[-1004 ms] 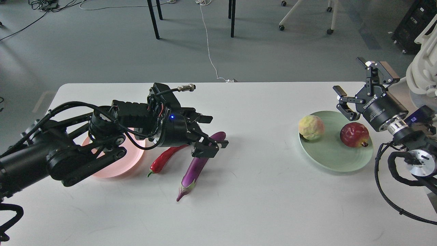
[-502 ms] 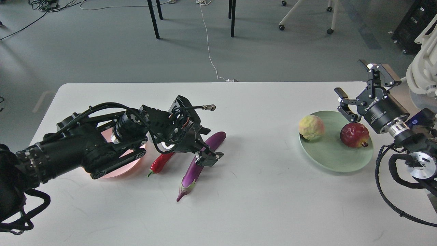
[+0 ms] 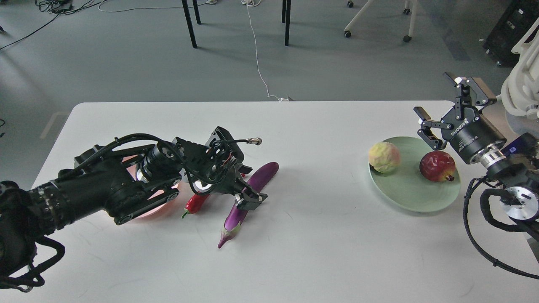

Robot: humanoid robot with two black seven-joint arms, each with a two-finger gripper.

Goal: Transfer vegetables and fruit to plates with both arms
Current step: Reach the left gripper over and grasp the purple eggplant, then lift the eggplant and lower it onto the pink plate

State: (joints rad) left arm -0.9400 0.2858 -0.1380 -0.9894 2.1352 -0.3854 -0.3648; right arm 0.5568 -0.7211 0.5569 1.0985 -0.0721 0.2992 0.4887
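glossy slender eggplant point(image 3: 246, 198), smooth mint plate point(image 3: 406, 191)

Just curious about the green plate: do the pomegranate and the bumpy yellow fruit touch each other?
Apart. The head view shows bare green plate between the pomegranate and the yellow fruit.

Pretty even, soft overhead light here, nothing dim. The white bench point(image 3: 294, 235) is bright but not blown out. Soft shadows sit just under the left gripper point(image 3: 248, 195) fingers and beside the eggplant point(image 3: 248, 198). Small shiny highlights on the pomegranate point(image 3: 437, 166). Focus is sharp throughout, no motion blur.
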